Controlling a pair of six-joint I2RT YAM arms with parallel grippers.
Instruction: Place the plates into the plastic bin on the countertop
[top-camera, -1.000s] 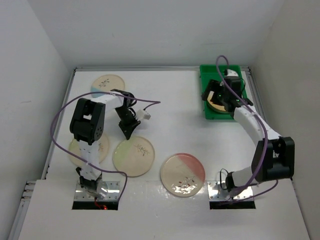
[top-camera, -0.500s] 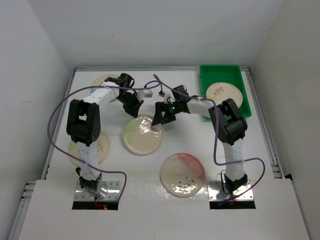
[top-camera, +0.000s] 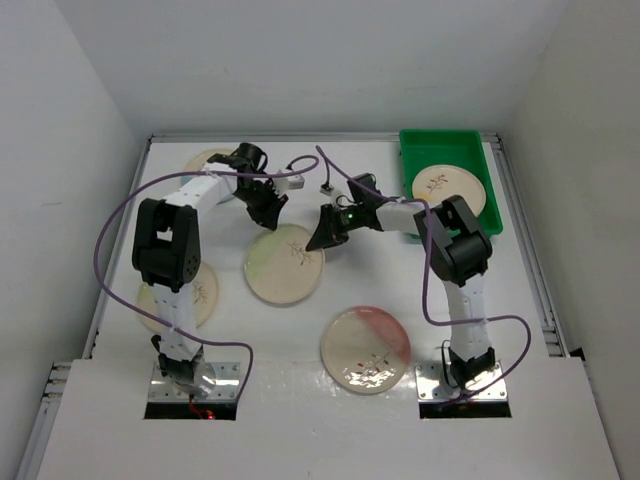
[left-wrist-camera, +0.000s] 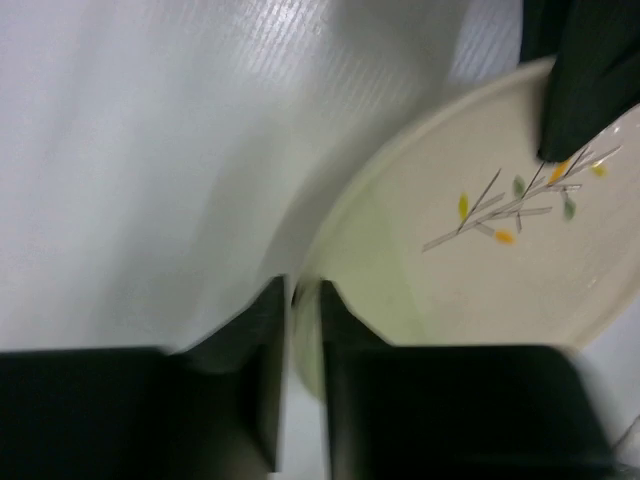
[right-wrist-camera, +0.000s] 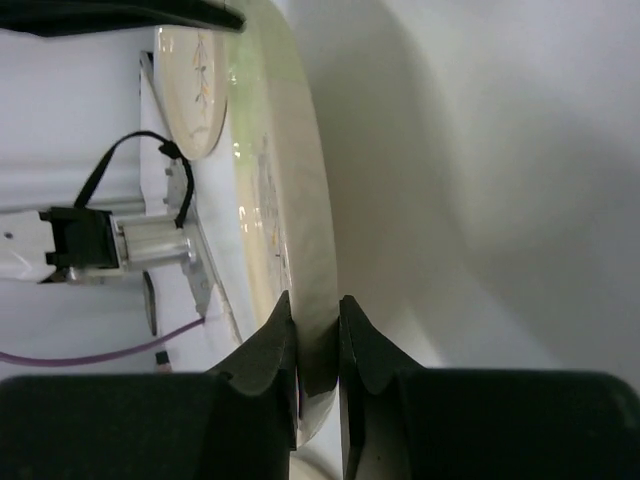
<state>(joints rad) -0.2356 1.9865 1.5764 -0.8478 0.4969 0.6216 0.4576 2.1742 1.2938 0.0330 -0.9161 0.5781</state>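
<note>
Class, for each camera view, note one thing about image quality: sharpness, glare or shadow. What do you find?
Top external: sharp and evenly lit. Left wrist: smeared overall, the green-tinted plate and the dark left fingers soft-edged, with a bright streak on the countertop. Right wrist: that plate's rim, close to the lens, throws a broad grey shadow to its right.

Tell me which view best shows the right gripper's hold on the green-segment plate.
Right wrist: right gripper pinches the green-segment plate by its rim, edge-on. Top external: gripper at the plate's edge, contact too small. Left wrist: plate face, one dark fingertip at the far rim.
</note>
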